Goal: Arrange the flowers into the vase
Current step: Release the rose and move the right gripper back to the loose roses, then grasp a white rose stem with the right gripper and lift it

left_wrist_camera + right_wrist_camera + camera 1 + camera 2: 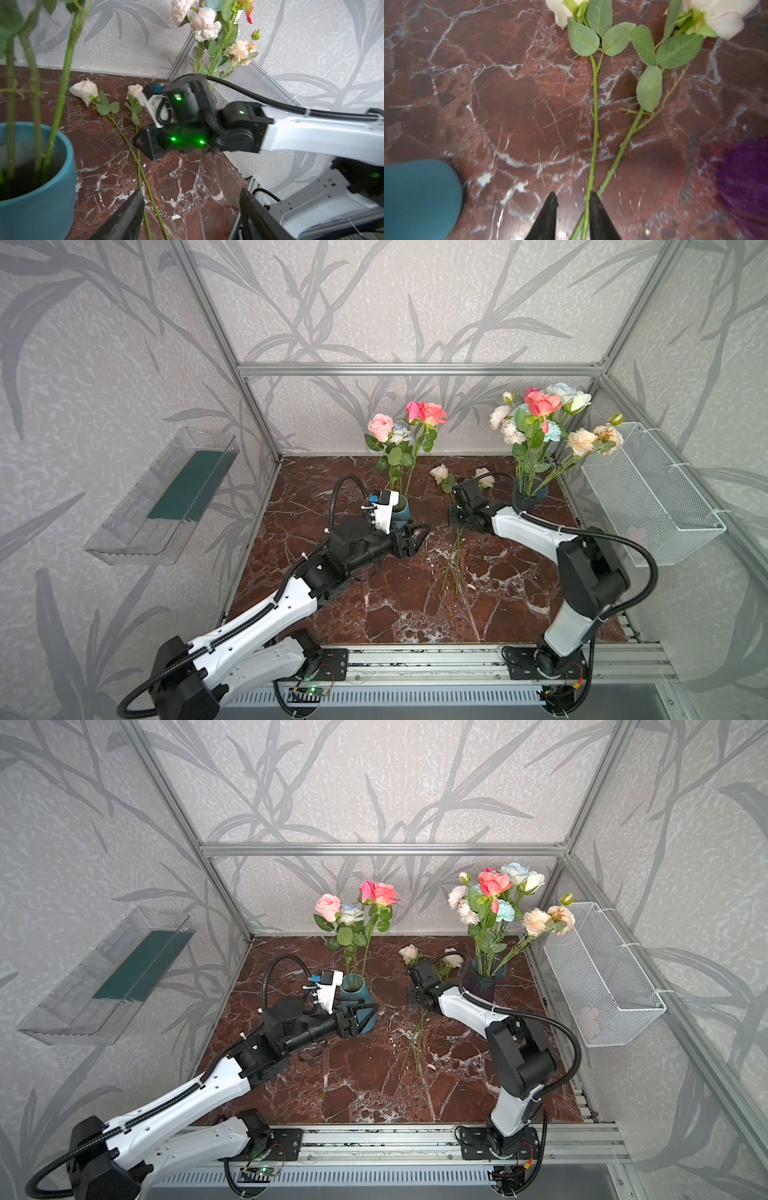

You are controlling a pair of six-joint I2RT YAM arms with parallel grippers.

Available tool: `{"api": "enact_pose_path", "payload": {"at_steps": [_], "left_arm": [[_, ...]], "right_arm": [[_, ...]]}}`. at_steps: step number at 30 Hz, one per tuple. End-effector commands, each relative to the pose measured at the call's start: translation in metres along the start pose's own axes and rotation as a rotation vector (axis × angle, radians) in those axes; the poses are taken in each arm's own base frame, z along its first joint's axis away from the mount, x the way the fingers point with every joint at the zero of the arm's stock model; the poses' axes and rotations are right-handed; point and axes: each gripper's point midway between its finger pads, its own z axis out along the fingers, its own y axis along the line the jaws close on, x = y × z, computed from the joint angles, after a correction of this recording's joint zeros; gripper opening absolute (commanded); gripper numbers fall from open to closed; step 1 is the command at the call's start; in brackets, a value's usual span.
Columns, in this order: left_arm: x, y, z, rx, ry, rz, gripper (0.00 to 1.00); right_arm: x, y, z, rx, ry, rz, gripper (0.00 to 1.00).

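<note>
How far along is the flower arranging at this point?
Done: pink roses stand in the teal vase, a fuller bunch in the dark glass vase. In hand: the right gripper is low over two cream roses lying on the table, fingers apart astride their stems, nothing lifted. The left gripper is open, empty. Left: those two roses.

Bright, even, diffuse illum.; only soft shadows on the marble tabletop. Both top views sharp, w/ wide-angle stretch toward edges. Wrist views softer: teal vase and purple vase blurred, out of focus.
</note>
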Motion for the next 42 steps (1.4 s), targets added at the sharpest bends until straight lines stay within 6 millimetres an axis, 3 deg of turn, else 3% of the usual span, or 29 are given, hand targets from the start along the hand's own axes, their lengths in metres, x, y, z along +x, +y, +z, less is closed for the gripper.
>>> {"api": "enact_pose_path", "payload": {"at_steps": [1,6,12,19,23,27,38,42], "left_arm": [[-0.014,-0.018,-0.004,0.062,-0.035,0.035,0.75],[-0.016,-0.018,-0.006,0.057,-0.042,0.038,0.75],[-0.016,-0.016,-0.006,0.047,-0.046,0.040,0.76],[-0.016,-0.013,-0.006,0.031,-0.047,0.043,0.76],[-0.016,-0.011,-0.005,0.022,-0.048,0.048,0.76],[-0.013,-0.009,-0.003,0.017,-0.040,0.046,0.76],[-0.014,-0.010,-0.004,0.020,-0.043,0.050,0.76],[-0.014,-0.009,-0.004,0.016,-0.043,0.050,0.76]], "right_arm": [[0.015,-0.008,0.021,0.041,0.156,0.005,0.29],[0.015,-0.012,0.049,0.082,0.211,0.004,0.28],[0.016,-0.018,0.058,0.105,0.224,0.001,0.27],[0.020,-0.017,0.056,0.078,0.229,-0.011,0.24],[0.011,-0.010,0.041,0.035,0.192,-0.009,0.23],[-0.001,-0.016,0.031,0.057,0.137,-0.007,0.24],[0.010,-0.035,0.059,0.088,0.220,0.028,0.24],[0.012,-0.035,0.064,0.084,0.234,0.030,0.19]]}}
